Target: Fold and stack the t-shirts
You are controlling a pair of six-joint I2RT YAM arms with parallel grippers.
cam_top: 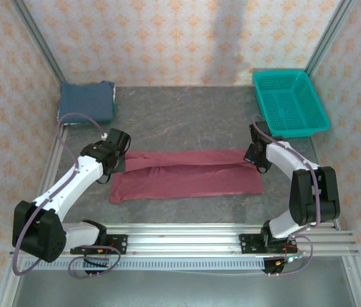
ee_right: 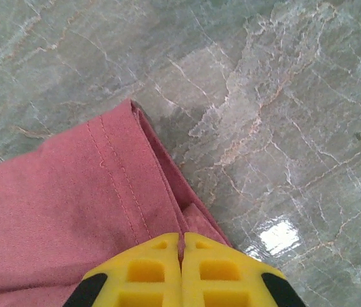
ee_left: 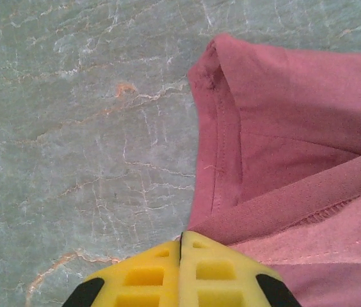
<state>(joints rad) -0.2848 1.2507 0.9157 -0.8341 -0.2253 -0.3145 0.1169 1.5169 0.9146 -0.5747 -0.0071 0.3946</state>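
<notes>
Folded square at the far left corner of the surface [cam_top: 187, 121]: dark blue t-shirt [cam_top: 88, 101], seemingly done. Left hand [ee_left: 180, 244] pressed together, pinching the left end of the maroon t-shirt [cam_top: 187, 174], stretched across the middle as a long band, halved lengthwise. Right hand [ee_right: 182, 246] likewise clamped on the right end. Left to do, by the look: folding the band shorter, stacking on the blue

We are counting a maroon shirt [cam_top: 187, 178] and a stack of shirts with a blue shirt [cam_top: 88, 101] on top, one basket [cam_top: 262, 102], one tabletop [cam_top: 187, 121], and two tools, the left tool [ee_left: 180, 238] and the right tool [ee_right: 181, 239].
</notes>
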